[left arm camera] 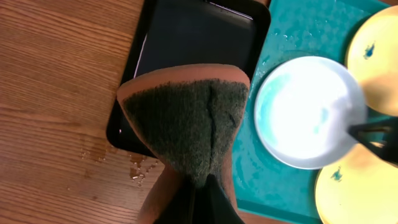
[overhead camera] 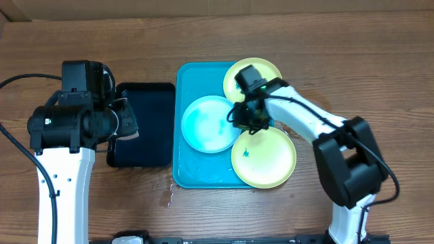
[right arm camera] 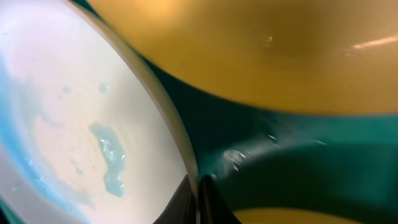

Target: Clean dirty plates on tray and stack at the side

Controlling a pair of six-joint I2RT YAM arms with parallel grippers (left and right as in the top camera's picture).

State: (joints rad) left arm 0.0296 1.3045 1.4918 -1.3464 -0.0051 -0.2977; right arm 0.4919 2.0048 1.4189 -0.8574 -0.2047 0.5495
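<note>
- The turquoise tray lies in the middle of the wooden tabletop, with all three plates on it.
- The light blue plate sits on the tray's left half. Its surface looks wet, with a thin bluish film pooled in it.
- The far yellow-green plate lies at the tray's far right corner and the near yellow-green plate at its near right. Both appear to reach out over the tray's right rim.
- Each yellow-green plate carries a small dark blue smudge, seen in the left wrist view.
- The right gripper is low over the tray, in the gap between the three plates. Its fingers are pressed together, and their tips meet the light blue plate's right rim.
- The pictures do not show whether that rim is caught between the fingers or only touched.
- The left gripper pinches a sponge, brown with a dark green scouring face, and holds it above the black tray.
- The black tray lies just beside the turquoise tray's left edge.
- Water droplets speckle the tabletop by the black tray's near corner.
</note>
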